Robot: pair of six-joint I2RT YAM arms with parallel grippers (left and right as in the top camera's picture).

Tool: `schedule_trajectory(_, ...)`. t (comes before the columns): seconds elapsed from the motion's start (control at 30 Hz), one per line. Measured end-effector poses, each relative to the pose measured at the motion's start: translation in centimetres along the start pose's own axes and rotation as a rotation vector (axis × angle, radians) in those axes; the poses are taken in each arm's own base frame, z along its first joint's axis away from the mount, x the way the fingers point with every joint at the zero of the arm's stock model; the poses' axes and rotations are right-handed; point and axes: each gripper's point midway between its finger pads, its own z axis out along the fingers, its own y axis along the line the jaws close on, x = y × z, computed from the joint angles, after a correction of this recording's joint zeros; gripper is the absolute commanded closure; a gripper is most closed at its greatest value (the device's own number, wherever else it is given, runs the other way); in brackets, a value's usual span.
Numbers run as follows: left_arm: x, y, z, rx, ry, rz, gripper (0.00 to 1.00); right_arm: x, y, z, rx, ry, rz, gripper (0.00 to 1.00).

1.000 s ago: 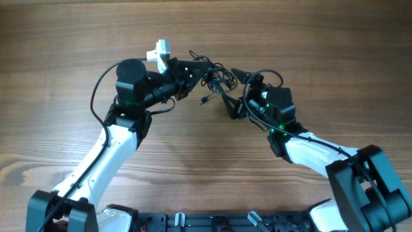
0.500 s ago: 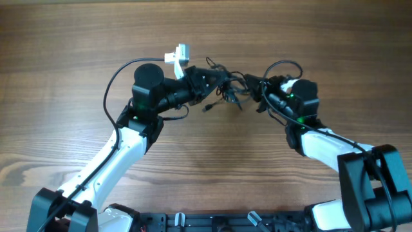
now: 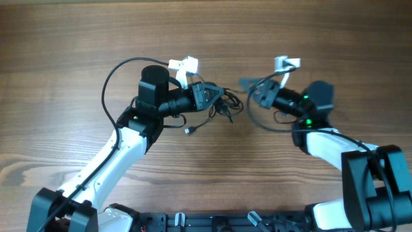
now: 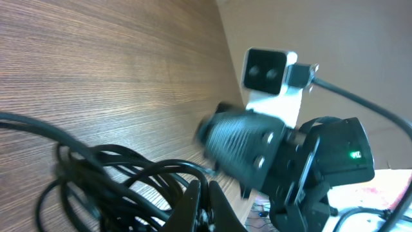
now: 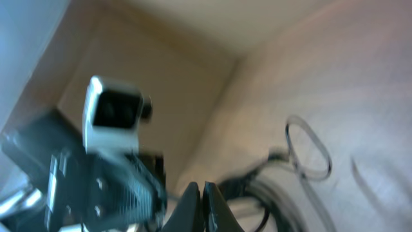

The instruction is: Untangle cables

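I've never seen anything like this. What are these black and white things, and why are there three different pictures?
This is a robot with a left arm and a right arm at a wooden table. Each arm ends in a two-finger gripper. One picture looks down from above. The other two come from small cameras on the wrists, so each shows its own fingers and the opposite arm. Between the arms is a tangle of thin black cables. The left gripper is shut on it. The right gripper is shut too, but blur hides whether it holds a strand.
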Motion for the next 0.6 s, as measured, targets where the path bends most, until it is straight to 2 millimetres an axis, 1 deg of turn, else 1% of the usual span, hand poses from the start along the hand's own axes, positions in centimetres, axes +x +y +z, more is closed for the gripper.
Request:
schedule_trajectory(0.07,0.0,0.0,0.0,0.0,0.0,0.008,0.96,1.7,0.0,0.8,0.002,0.057,0.006,0.95)
schedule_trajectory(0.1,0.0,0.0,0.0,0.0,0.001,0.019,0.96,3.1,-0.3,1.4,0.013,0.101,0.018,0.95)
schedule_trajectory(0.13,0.2,-0.1,0.0,0.006,0.009,0.037,0.96,3.7,-0.4,1.7,0.018,0.119,0.02,0.96)
schedule_trajectory(0.17,0.4,-0.3,0.0,0.019,0.021,0.059,0.96,3.9,-0.4,1.8,0.02,0.125,0.015,0.95)
schedule_trajectory(0.27,1.7,-1.6,-0.2,0.103,0.092,0.173,0.96,3.9,-0.5,1.8,0.023,0.124,0.012,0.95)
schedule_trajectory(0.3,2.4,-2.2,-0.3,0.145,0.122,0.241,0.96,3.9,-0.6,1.8,0.025,0.124,0.014,0.96)
schedule_trajectory(0.4,3.8,-3.1,-0.7,0.223,0.186,0.293,0.96,3.4,-1.0,1.6,0.047,0.1,0.029,0.95)
schedule_trajectory(0.5,4.3,-3.5,-1.0,0.258,0.211,0.323,0.96,2.1,-1.9,1.0,0.085,0.043,0.07,0.95)
schedule_trajectory(0.6,4.6,-3.7,-1.1,0.273,0.22,0.332,0.96,1.5,-2.3,0.8,0.103,0.018,0.085,0.95)
